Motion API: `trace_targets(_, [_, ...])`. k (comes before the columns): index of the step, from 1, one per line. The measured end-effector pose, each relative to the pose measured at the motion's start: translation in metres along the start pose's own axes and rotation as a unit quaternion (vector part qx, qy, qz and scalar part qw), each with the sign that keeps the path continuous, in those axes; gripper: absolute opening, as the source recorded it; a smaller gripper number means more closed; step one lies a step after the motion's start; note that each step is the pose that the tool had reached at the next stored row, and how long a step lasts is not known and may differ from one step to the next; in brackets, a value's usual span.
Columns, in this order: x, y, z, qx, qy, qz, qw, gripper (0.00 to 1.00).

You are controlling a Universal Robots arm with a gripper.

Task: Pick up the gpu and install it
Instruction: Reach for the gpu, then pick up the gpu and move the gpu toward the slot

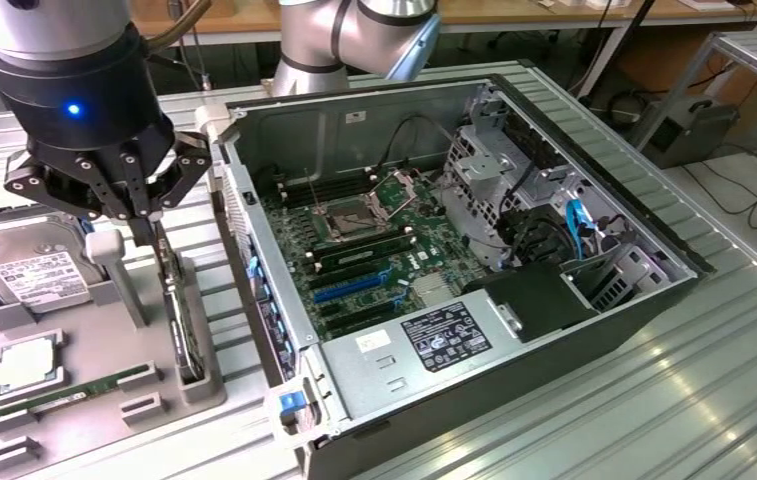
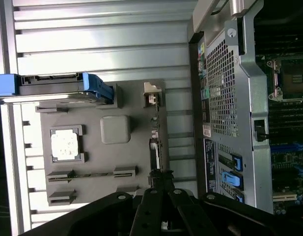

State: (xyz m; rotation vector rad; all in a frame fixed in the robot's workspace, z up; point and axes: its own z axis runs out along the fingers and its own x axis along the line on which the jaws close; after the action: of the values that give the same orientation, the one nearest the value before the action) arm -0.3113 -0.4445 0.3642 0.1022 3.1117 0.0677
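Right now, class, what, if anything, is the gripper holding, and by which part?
It cannot be told. The gripper is at the upper edge of the gpu, which stands on edge in the grey tray; contact is unclear.

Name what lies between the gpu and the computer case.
Between gpu and computer case: the tray's edge and a bare strip of slatted table, in the wrist view.
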Motion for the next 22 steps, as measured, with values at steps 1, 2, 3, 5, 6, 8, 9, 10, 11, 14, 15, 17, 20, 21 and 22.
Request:
trace_targets(1, [0.0, 0.0, 0.0, 0.0, 0.0, 0.0, 1.0, 0.11])
trace_targets(2, [0.0, 0.0, 0.0, 0.0, 0.0, 0.0, 1.0, 0.11])
trace_targets(3, [0.0, 0.0, 0.0, 0.0, 0.0, 0.0, 1.0, 0.11])
trace_targets(5, [0.0, 0.0, 0.0, 0.0, 0.0, 0.0, 1.0, 0.11])
trace_targets(6, [0.0, 0.0, 0.0, 0.0, 0.0, 0.0, 1.0, 0.11])
trace_targets(8, [0.0, 0.0, 0.0, 0.0, 0.0, 0.0, 1.0, 0.11])
trace_targets(9, [0.0, 0.0, 0.0, 0.0, 0.0, 0.0, 1.0, 0.11])
trace_targets(10, [0.0, 0.0, 0.0, 0.0, 0.0, 0.0, 1.0, 0.17])
trace_targets(11, [0.0, 0.0, 0.0, 0.0, 0.0, 0.0, 1.0, 0.24])
trace_targets(14, [0.0, 0.0, 0.0, 0.0, 0.0, 0.0, 1.0, 0.36])
trace_targets(15, [0.0, 0.0, 0.0001, 0.0001, 0.0, 0.0, 1.0, 0.36])
trace_targets(17, [0.001, -0.0007, 0.0091, -0.0001, -0.0026, 0.0, 1.0, 0.42])
trace_targets(20, [0.002, -0.0014, 0.0149, -0.0002, -0.004, 0.001, 1.0, 0.42])
trace_targets(21, [0.002, -0.0015, 0.0166, -0.0003, -0.0044, 0.001, 1.0, 0.42])
trace_targets(22, [0.003, -0.0017, 0.0183, -0.0003, -0.0048, 0.001, 1.0, 0.42])
